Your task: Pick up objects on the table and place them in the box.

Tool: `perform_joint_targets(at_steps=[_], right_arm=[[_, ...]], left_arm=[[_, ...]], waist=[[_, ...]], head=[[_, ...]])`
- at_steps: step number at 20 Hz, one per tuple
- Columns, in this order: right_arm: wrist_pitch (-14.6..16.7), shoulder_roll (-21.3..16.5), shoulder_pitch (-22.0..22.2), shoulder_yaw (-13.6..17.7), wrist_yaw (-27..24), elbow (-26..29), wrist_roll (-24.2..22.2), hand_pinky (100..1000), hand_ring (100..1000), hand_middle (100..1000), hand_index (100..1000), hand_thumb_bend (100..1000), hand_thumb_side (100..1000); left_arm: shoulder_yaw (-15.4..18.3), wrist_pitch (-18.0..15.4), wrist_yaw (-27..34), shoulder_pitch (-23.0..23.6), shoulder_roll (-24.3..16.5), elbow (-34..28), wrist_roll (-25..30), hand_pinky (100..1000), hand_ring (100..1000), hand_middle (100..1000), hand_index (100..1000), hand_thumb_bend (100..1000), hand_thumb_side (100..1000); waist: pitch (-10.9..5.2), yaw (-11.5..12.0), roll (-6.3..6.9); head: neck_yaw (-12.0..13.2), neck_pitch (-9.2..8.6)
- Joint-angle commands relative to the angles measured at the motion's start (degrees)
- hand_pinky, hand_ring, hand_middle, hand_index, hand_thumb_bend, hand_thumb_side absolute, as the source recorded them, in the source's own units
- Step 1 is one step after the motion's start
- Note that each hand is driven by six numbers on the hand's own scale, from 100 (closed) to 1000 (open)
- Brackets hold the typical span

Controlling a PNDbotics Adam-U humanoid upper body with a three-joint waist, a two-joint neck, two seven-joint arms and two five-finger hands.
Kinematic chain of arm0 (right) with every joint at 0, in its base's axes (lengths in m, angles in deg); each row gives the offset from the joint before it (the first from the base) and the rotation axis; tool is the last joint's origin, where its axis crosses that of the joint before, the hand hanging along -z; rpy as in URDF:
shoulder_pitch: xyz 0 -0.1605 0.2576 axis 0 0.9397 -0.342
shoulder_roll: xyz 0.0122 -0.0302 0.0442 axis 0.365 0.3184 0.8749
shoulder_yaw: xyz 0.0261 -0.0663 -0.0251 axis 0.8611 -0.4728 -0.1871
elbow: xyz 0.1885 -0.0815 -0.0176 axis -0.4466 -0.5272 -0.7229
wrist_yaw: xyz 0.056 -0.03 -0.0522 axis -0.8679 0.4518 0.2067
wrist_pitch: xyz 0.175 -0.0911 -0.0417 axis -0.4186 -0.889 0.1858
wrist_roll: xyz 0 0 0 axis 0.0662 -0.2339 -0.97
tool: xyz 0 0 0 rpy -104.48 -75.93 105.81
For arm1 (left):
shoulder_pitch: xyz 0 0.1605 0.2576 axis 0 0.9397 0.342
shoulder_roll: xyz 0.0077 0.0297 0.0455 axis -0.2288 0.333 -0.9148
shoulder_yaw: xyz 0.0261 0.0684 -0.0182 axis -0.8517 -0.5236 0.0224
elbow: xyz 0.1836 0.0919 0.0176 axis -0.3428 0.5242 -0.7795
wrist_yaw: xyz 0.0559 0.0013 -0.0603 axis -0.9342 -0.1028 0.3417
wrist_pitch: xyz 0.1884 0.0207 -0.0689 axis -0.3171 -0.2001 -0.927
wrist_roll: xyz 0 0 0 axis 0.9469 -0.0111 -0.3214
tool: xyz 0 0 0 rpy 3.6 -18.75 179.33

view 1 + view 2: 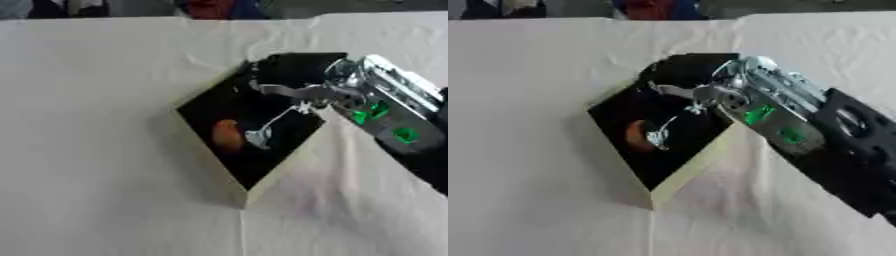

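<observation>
**Right hand over the open box, orange object inside**

The robot's right hand (302,95), black with silver metal parts and green lights on the wrist, comes in from the right side and reaches over the upper right corner of the box. Its fingers lie against the box's dark inside, so whether they are straight or curled round something cannot be told. A thin silver piece (262,132) hangs down from the hand into the box, its lower end just beside the orange object; what it is cannot be made out.

The square, open-topped box (689,172), with pale cream walls and a black interior, sits turned like a diamond near the middle of the table, one corner pointing toward the robot. Inside it, toward the left of the floor, lies a small rounded orange object (227,135).

The box rests on a table covered with a wrinkled off-white cloth (96,150).

The left hand shows in neither view.
</observation>
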Motion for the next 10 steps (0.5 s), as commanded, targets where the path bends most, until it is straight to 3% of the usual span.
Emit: perform_joint_targets(at_steps=[1, 4, 8, 10], right_arm=[[-0.8, -1.7, -1.6, 3.9, 1.0, 3.9, 1.7, 821, 884, 764, 877, 100, 430], [-1.4, -2.1, -1.4, 7.8, 2.2, 7.2, 3.7, 820, 880, 753, 868, 100, 396], [-2.5, -2.4, -0.9, 13.2, 3.4, 10.4, 7.5, 819, 864, 723, 839, 100, 263], [-3.0, -2.4, -0.4, 15.6, 4.5, 11.6, 10.1, 818, 862, 716, 830, 100, 277]], left_arm=[[0.3, 0.0, -0.1, -0.2, -0.9, -1.1, 0.0, 623, 651, 739, 774, 100, 658], [0.4, 0.0, -0.2, -0.2, -0.9, -1.1, -0.1, 623, 651, 739, 774, 100, 658], [0.6, -0.1, -0.3, 0.0, -0.9, -1.1, -0.4, 623, 651, 739, 774, 100, 657], [0.6, -0.2, -0.3, 0.0, -0.9, -1.1, -0.6, 623, 651, 739, 774, 100, 657]], waist=[[-1.35, -0.1, 0.25], [-1.41, -0.2, 0.39], [-1.45, -0.4, 0.58], [-1.43, -0.5, 0.65]], head=[[0.2, 0.52], [0.4, 0.51], [0.7, 0.61], [0.8, 0.6]])
